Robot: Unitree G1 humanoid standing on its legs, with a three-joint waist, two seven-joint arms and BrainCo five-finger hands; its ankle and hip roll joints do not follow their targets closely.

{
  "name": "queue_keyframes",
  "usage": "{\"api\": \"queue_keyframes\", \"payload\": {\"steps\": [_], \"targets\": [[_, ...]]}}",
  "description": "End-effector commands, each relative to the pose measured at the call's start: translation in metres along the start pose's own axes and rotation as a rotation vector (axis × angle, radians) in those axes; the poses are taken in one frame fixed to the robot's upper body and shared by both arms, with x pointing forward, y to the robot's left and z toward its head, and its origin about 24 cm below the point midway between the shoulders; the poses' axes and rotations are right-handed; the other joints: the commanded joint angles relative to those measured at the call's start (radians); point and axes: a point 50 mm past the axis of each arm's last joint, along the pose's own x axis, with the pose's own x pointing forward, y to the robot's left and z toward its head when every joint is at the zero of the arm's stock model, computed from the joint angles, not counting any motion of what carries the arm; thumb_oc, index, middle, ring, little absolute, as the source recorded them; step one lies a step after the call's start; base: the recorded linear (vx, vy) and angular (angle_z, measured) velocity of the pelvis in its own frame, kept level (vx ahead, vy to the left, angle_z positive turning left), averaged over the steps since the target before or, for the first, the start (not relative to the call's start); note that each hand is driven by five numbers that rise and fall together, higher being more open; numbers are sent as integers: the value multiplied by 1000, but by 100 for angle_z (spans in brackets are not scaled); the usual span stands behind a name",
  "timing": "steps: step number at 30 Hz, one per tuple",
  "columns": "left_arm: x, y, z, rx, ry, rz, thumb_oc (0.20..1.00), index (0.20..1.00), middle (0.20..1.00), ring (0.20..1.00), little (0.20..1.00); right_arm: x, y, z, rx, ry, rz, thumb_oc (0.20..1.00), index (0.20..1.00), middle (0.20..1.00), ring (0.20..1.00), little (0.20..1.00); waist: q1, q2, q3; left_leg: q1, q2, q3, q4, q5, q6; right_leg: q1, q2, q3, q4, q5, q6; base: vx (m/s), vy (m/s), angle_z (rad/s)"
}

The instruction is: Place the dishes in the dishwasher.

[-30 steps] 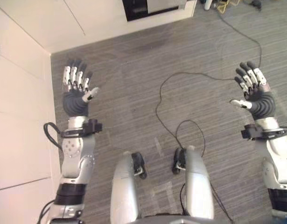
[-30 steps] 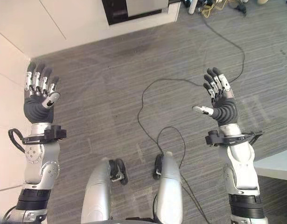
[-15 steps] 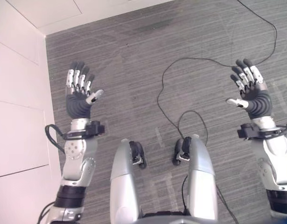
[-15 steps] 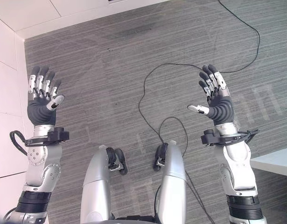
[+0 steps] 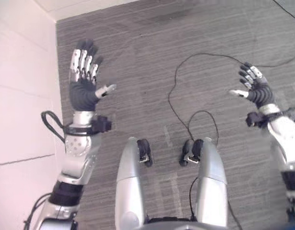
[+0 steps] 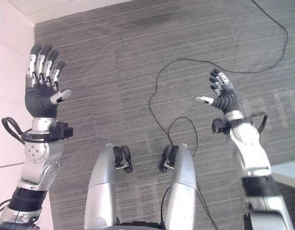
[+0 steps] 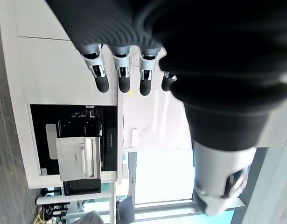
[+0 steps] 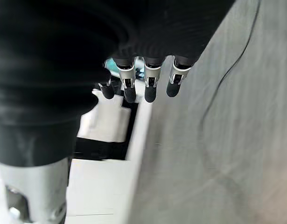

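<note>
Since 1.0 s ago: left hand (image 5: pixel 85 72) lowered beside the white cabinet wall (image 5: pixel 17 96); right hand (image 5: pixel 253 88) drawn further out to the right. Both hands spread flat, fingers straight, empty, above grey carpet (image 5: pixel 152 62). Dishwasher (image 7: pixel 80 144) visible, dark opening in white cabinetry, well apart.
</note>
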Motion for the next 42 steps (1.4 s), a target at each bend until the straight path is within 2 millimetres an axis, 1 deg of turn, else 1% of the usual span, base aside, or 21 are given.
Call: {"api": "queue_keyframes", "payload": {"steps": [1, 2, 3, 5, 8, 10, 15, 20, 23, 25, 26, 27, 30, 32, 33, 35, 36, 38, 39, 41, 42], "targets": [[7, 1, 2, 27, 0, -48, 1000, 1000, 1000, 1000, 1000, 19, -21, 7, -250, 115, -18, 1000, 1000, 1000, 1000, 1000, 32, -8, -60, 21, 30, -64, -129, 29, -82, -9, -76, 120, -56, 10, 126, -37, -184, 44], [13, -1, 0, 25, 11, -79, 1000, 1000, 1000, 1000, 1000, 36, -38, 7, -378, 231, -17, 1000, 1000, 1000, 1000, 1000, 62, -7, -62, 8, 29, -70, -131, 39, -81, -16, -89, 106, -51, 13, 118, -51, -191, 56], [18, -4, -1, 11, 20, -102, 1000, 1000, 1000, 1000, 1000, 48, -53, 9, -418, 339, -35, 1000, 1000, 1000, 1000, 1000, 89, -4, -65, -5, 24, -77, -136, 50, -77, -24, -101, 94, -45, 17, 111, -47, -145, 47], [21, -7, -2, -5, 20, -118, 1000, 1000, 1000, 1000, 1000, 54, -55, 10, -370, 392, -59, 1000, 1000, 1000, 1000, 1000, 106, 1, -64, -16, 19, -82, -137, 56, -74, -31, -108, 88, -41, 21, 107, -41, -74, 29], [20, -16, -6, -9, 22, -157, 1000, 1000, 1000, 1000, 1000, 60, -56, 5, -424, 465, -58, 1000, 1000, 1000, 1000, 1000, 131, 7, -69, -34, 12, -87, -129, 59, -69, -43, -119, 77, -33, 25, 103, -13, -26, 20], [20, -20, -7, -17, 29, -167, 1000, 1000, 1000, 1000, 1000, 61, -53, 2, -400, 492, -40, 1000, 1000, 1000, 1000, 1000, 140, 15, -68, -43, 8, -88, -123, 61, -64, -50, -126, 74, -23, 22, 101, -3, 13, 15], [19, -18, -11, -39, 53, -144, 1000, 1000, 1000, 1000, 1000, 60, -46, -8, -399, 546, -11, 1000, 1000, 1000, 1000, 1000, 142, 34, -66, -55, -3, -82, -120, 64, -58, -66, -131, 83, -13, 18, 99, -15, 49, 7], [16, -13, -13, -56, 70, -131, 1000, 1000, 1000, 1000, 1000, 58, -49, -12, -391, 557, -36, 1000, 1000, 1000, 1000, 1000, 136, 51, -55, -58, -4, -83, -116, 67, -57, -75, -127, 92, -10, 19, 97, -41, 34, -2], [17, -14, -11, -64, 57, -136, 1000, 1000, 1000, 1000, 1000, 60, -56, -4, -348, 503, -114, 1000, 1000, 1000, 1000, 1000, 133, 50, -51, -34, -2, -80, -150, 79, -57, -56, -120, 88, -34, 26, 97, -44, 12, 0], [16, -11, -9, -61, 55, -134, 1000, 1000, 1000, 1000, 1000, 61, -59, 3, -211, 442, -208, 1000, 1000, 1000, 1000, 1000, 127, 42, -51, 2, 6, -74, -191, 86, -57, -22, -110, 81, -69, 35, 99, 0, 0, 0], [12, -9, -10, -63, 55, -123, 1000, 1000, 1000, 1000, 1000, 60, -56, 3, -255, 410, -203, 1000, 1000, 1000, 1000, 1000, 122, 36, -50, 51, 10, -70, -242, 95, -55, 20, -97, 74, -105, 42, 100, -25, 29, -8], [11, -9, -10, -63, 52, -117, 1000, 1000, 1000, 1000, 1000, 61, -55, 5, -237, 384, -205, 1000, 1000, 1000, 1000, 1000, 119, 33, -49, 75, 12, -66, -269, 101, -53, 41, -94, 71, -124, 47, 100, -20, 54, -25], [9, -5, -6, -65, 29, -72, 1000, 1000, 1000, 1000, 1000, 63, -44, 29, -194, 239, -204, 1000, 1000, 1000, 1000, 1000, 100, 18, -48, 172, 21, -51, -380, 125, -53, 126, -78, 59, -216, 68, 102, -14, 49, -25], [6, -1, -3, -55, 16, -44, 1000, 1000, 1000, 1000, 1000, 56, -38, 35, -216, 149, -237, 1000, 1000, 1000, 1000, 1000, 83, 2, -54, 243, 29, -33, -461, 146, -55, 191, -62, 48, -289, 84, 108, -12, 52, -20], [1, 4, -2, -37, 8, -6, 1000, 1000, 1000, 1000, 1000, 43, -21, 34, -218, 78, -173, 1000, 1000, 1000, 1000, 1000, 56, -12, -62, 310, 36, -6, -545, 171, -57, 250, -40, 39, -362, 98, 114, -6, 82, -21], [-4, 8, -1, -13, 6, 25, 1000, 1000, 1000, 1000, 1000, 21, -2, 24, -184, 30, -107, 1000, 1000, 1000, 1000, 1000, 26, -28, -77, 389, 38, 32, -626, 199, -61, 321, -14, 29, -446, 117, 119, -17, 92, -34], [-7, 10, 0, -2, 8, 39, 1000, 1000, 1000, 1000, 1000, 9, 6, 18, -134, 12, -73, 1000, 1000, 1000, 1000, 1000, 13, -33, -81, 416, 37, 48, -665, 234, -54, 345, -4, 19, -491, 151, 113, -23, 104, -52], [-15, 20, -2, 28, 30, 129, 1000, 1000, 1000, 1000, 1000, -25, 26, -8, -71, -12, -46, 1000, 1000, 1000, 1000, 1000, -33, -46, -113, 522, 19, 88, -765, 257, -57, 448, 28, 10, -613, 178, 123, 53, 132, -43], [-22, 26, -7, 32, 61, 174, 1000, 1000, 1000, 1000, 1000, -41, 31, -25, -55, 28, -25, 1000, 1000, 1000, 1000, 1000, -48, -50, -128, 581, 12, 110, -817, 269, -56, 500, 39, 5, -671, 193, 131, 104, 150, -13], [-32, 32, -16, 28, 124, 234, 1000, 1000, 1000, 1000, 1000, -55, 34, -44, -44, 94, 11, 1000, 1000, 1000, 1000, 1000, -73, -46, -158, 664, -1, 138, -906, 292, -58, 580, 62, -7, -778, 219, 140, 137, 174, -49], [-41, 37, -26, 25, 205, 270, 1000, 1000, 1000, 1000, 1000, -65, 37, -56, 19, 149, 41, 1000, 1000, 1000, 1000, 1000, -86, -39, -179, 734, -6, 164, -982, 319, -62, 653, 83, -24, -864, 243, 145, 184, 167, -61]]}}
